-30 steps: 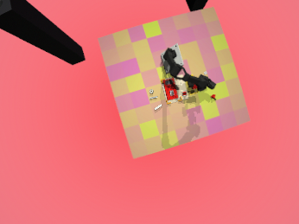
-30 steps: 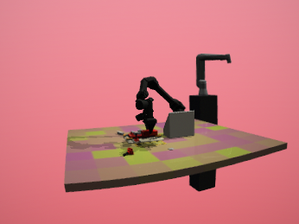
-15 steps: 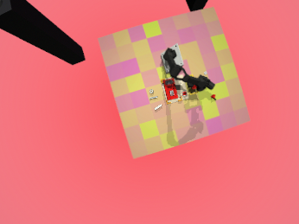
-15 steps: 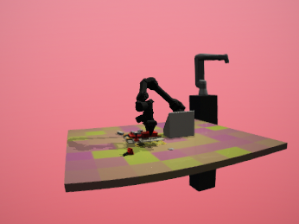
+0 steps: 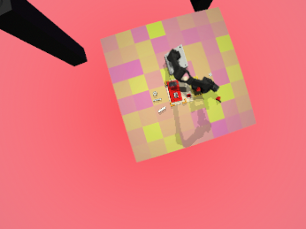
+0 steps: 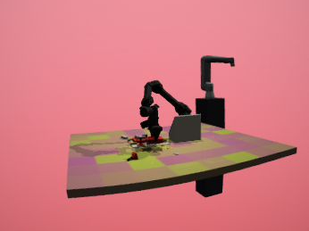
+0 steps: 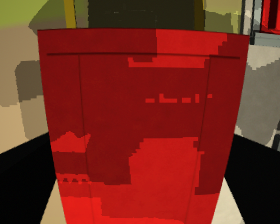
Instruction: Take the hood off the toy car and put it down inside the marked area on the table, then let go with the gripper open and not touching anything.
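The hood (image 7: 115,120) is a red panel that fills much of the wrist view. My gripper (image 7: 140,141) (image 6: 155,138) is shut on it, with a black finger at each side, low over the table in the exterior view. The toy car (image 5: 175,92) (image 6: 139,139) is red and white and stands beside the gripper. Part of a red body also shows at the top right of the wrist view. Two yellow strips (image 7: 70,13) (image 7: 200,15) show beyond the hood's far edge. I cannot tell whether they outline the marked area. The hood hides what is beneath it.
A small red and black piece (image 5: 218,99) (image 6: 133,156) lies away from the car. A white bar (image 5: 162,110) and other small pale pieces lie on the car's other side. A grey upright panel (image 6: 185,127) stands near the arm's base. Black posts stand beyond the table.
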Motion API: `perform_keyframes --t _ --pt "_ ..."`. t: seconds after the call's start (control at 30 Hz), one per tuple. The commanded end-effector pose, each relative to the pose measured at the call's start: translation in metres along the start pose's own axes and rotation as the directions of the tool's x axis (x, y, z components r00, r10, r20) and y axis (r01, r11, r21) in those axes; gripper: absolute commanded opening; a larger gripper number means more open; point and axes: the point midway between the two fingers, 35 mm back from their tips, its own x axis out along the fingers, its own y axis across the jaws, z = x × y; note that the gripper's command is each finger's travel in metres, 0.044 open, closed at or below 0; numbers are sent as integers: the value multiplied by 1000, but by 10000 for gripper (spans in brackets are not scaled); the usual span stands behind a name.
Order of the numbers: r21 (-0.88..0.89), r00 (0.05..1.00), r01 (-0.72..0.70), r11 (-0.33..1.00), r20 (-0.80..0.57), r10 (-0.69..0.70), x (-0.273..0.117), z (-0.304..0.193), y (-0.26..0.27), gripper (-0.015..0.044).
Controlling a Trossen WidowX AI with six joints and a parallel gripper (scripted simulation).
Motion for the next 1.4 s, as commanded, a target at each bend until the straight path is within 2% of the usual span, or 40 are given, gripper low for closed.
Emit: perform_keyframes --t 0.0,1.37 --pt "-8 1000 7 1000 -5 -7 5 -2 -1 0" --pt "-7 1000 10 1000 -6 -10 28 -4 -2 0"
